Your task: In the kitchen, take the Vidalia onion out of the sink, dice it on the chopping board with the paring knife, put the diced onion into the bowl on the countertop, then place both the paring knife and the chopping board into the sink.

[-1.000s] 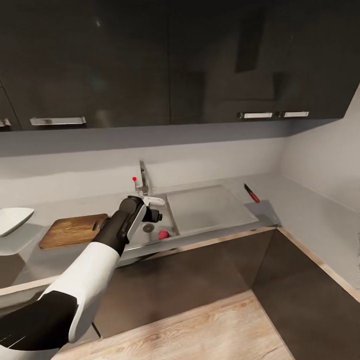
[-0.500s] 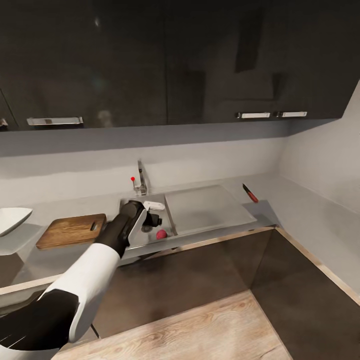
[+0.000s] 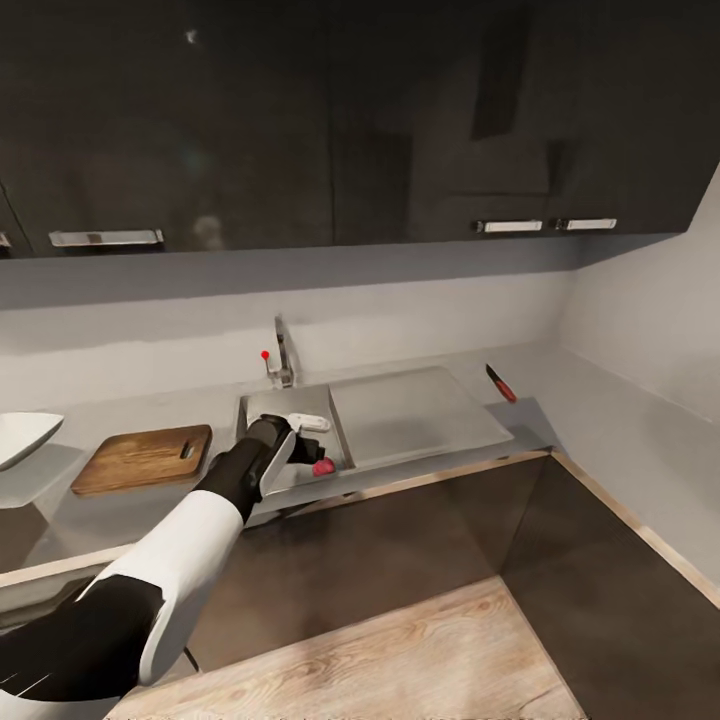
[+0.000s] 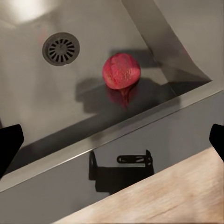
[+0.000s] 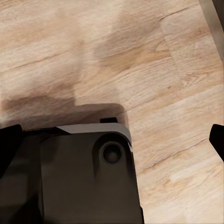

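A long grey countertop [image 3: 120, 495] is running along the wall under dark cabinets [image 3: 300, 120], turning a corner at the right, with pale wood flooring [image 3: 400, 660] lying below. From the left, one white bowl [image 3: 20, 438] is sitting at the counter's end, and one chopping board [image 3: 145, 458] is lying flat just beside it. Next, the sink [image 3: 290, 405] is sitting with its tap [image 3: 283, 355] behind and the drainboard [image 3: 415, 415] stretching rightward.

The left arm is reaching forward and down over the basin, its left gripper [image 3: 308, 440] hovering just above the one Vidalia onion [image 4: 121, 71], which is resting on the basin floor near the front wall, apart from the drain [image 4: 61, 48]. Its fingers are standing wide apart, holding nothing.

Farther right, one paring knife [image 3: 502, 384] is lying on the counter beyond the drainboard.

The right gripper [image 5: 112, 140] is hanging over the flooring, spread wide.
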Controlling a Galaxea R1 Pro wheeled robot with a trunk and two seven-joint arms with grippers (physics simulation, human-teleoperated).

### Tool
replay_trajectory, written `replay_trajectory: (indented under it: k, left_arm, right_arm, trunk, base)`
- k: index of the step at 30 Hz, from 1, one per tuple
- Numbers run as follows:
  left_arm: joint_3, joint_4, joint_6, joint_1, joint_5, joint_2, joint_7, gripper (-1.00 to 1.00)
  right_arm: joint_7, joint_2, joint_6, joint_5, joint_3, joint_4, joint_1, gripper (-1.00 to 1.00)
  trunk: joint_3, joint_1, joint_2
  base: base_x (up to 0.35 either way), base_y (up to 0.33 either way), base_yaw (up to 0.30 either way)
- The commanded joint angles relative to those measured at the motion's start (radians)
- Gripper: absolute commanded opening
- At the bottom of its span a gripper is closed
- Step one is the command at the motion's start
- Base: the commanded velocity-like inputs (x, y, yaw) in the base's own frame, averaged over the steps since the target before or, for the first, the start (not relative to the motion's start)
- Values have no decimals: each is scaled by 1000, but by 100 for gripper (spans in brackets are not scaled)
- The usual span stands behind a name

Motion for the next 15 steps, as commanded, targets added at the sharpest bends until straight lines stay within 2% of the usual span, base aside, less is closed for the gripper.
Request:
replay_trajectory:
  k: [1,15]
  left_arm:
    - [-4,0,4,-1,9,0,9,100]
    - [-2,2,2,-1,9,2,9,100]
  right_arm:
    - [-6,0,-2,11,-6,1,-1,100]
    - [-8,0,-2,10,-6,1,-1,100]
  trunk:
    - [-4,1,-2]
    - [-21,1,-2]
  base:
    - [0,0,0]
    - [50,-26,0]
